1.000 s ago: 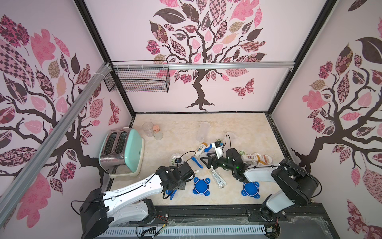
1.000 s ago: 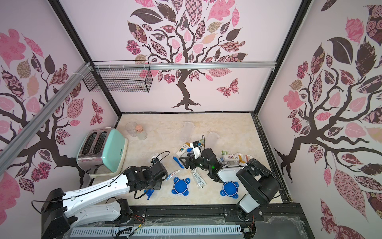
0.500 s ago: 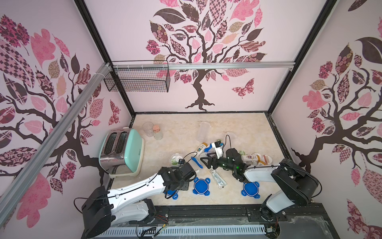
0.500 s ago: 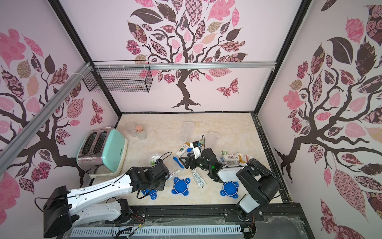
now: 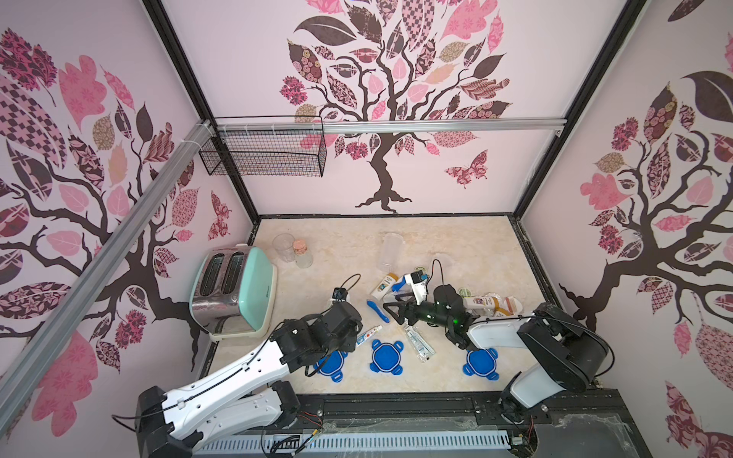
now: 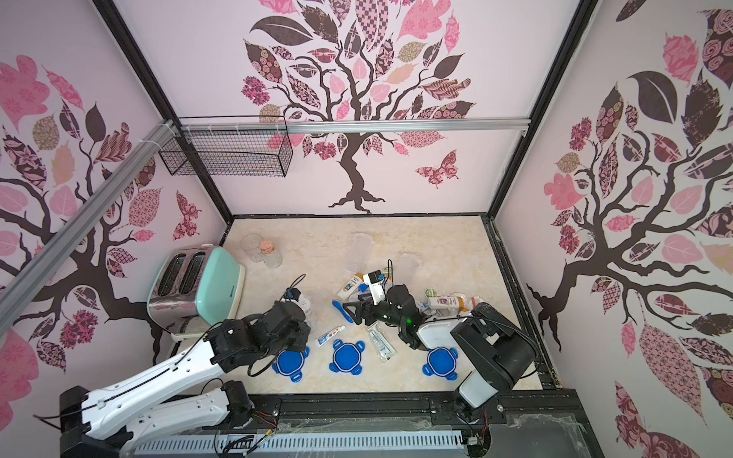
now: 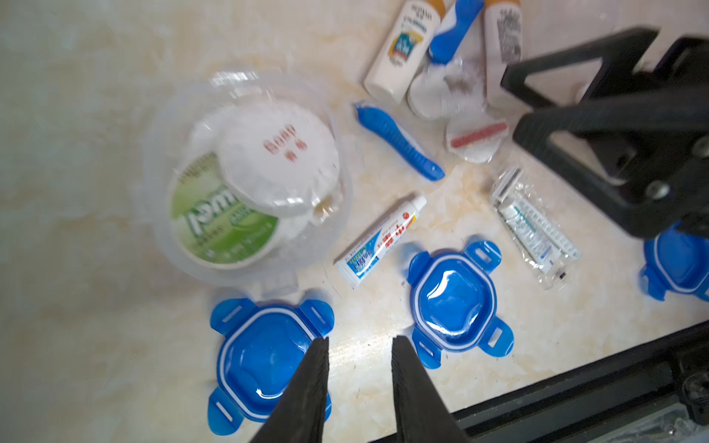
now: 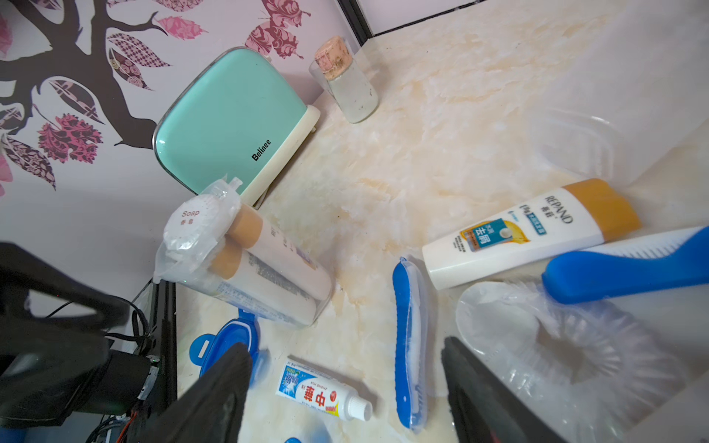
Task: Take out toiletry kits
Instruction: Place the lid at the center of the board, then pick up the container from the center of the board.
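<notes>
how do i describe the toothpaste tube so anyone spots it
From the mint-green toaster, look to the table's front edge, where three blue lids lie in a row. The toothpaste tube lies behind the gap between the two lids nearest the toaster. It is small and white with blue and red print, while the toothbrush behind it is plain blue.

"Belinee" on mint toaster [image 8: 230,126], "REPAND" on white bottle [image 8: 529,232], "Soap" on wrapped packet [image 8: 192,224]

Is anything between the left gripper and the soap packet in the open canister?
Nothing visible. The canister has no lid, and the soap packet lies topmost at its mouth. The left gripper hangs open over a loose blue lid.
</notes>
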`<state>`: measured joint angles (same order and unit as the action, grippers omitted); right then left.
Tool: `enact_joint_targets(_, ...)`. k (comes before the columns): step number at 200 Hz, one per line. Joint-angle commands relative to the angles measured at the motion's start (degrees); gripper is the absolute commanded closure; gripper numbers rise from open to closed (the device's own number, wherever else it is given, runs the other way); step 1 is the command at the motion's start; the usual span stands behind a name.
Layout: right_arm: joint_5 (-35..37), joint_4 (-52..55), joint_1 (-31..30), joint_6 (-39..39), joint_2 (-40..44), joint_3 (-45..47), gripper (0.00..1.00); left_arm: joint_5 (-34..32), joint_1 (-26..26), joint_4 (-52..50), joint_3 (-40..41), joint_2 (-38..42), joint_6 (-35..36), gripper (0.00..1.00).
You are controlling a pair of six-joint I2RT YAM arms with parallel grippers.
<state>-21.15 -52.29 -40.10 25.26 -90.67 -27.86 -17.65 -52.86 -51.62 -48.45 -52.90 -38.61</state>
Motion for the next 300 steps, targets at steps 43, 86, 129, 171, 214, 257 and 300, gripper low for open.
enact_joint_targets(43, -5.4, -4.7, -5.5, -7.0, -2.7, -0.9, 0.18, -10.1, 6.4, -3.5, -6.2, 6.2, 12.9, 0.60)
enact_joint_targets(86, -5.9, -9.4, -9.3, -13.3, -5.5, -2.2, 0.16, -14.6, 6.4, -4.2, -6.3, 9.8, 14.1, 0.58)
enact_joint_targets(129, -3.2, -19.4, -10.1, -14.0, -12.9, -4.5, 0.00, -12.3, 11.4, -0.9, -4.2, 16.6, 14.5, 0.53)
enact_joint_targets(171, -5.5, -22.9, -10.5, -14.1, -21.3, -10.9, 0.00, -10.5, 13.4, -0.1, -3.3, 17.7, 14.0, 0.50)
enact_joint_targets(214, -6.8, -20.8, -11.1, -15.1, -26.9, -17.8, 0.00, -11.0, 13.5, -1.0, -3.6, 16.4, 13.8, 0.49)
enact_joint_targets(257, -9.6, -18.2, -11.5, -16.9, -30.4, -22.1, 0.01, -10.7, 13.5, -0.7, -3.4, 16.7, 13.8, 0.49)
enact_joint_targets(300, -10.7, -14.2, -12.1, -18.6, -32.4, -26.1, 0.03, -10.5, 13.6, -0.7, -3.4, 16.0, 13.7, 0.48)
